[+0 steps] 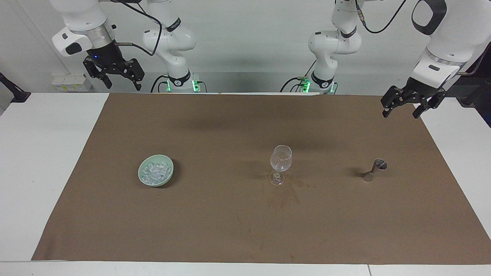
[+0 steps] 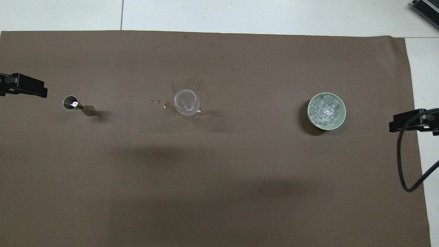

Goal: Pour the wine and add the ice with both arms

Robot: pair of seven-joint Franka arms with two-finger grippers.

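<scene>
A clear wine glass (image 1: pixel 280 163) (image 2: pixel 187 103) stands upright mid-mat and looks empty. Toward the right arm's end sits a pale green bowl (image 1: pixel 139 173) (image 2: pixel 343 115) heaped with ice (image 1: pixel 155 170) (image 2: pixel 324 109). Toward the left arm's end stands a small metal jigger (image 1: pixel 376 168) (image 2: pixel 73 104). Wine is not visible; I cannot tell what the jigger holds. My left gripper (image 1: pixel 401 113) (image 2: pixel 24 89) hangs open in the air over the mat's edge at its own end. My right gripper (image 1: pixel 122 85) (image 2: pixel 408 121) hangs open and raised at its own end. Both are empty.
A brown mat (image 1: pixel 245 222) (image 2: pixel 219 178) covers most of the white table. A few droplets (image 2: pixel 154 101) and faint stains lie on the mat beside the glass. A black cable (image 2: pixel 401 164) loops down from the right arm.
</scene>
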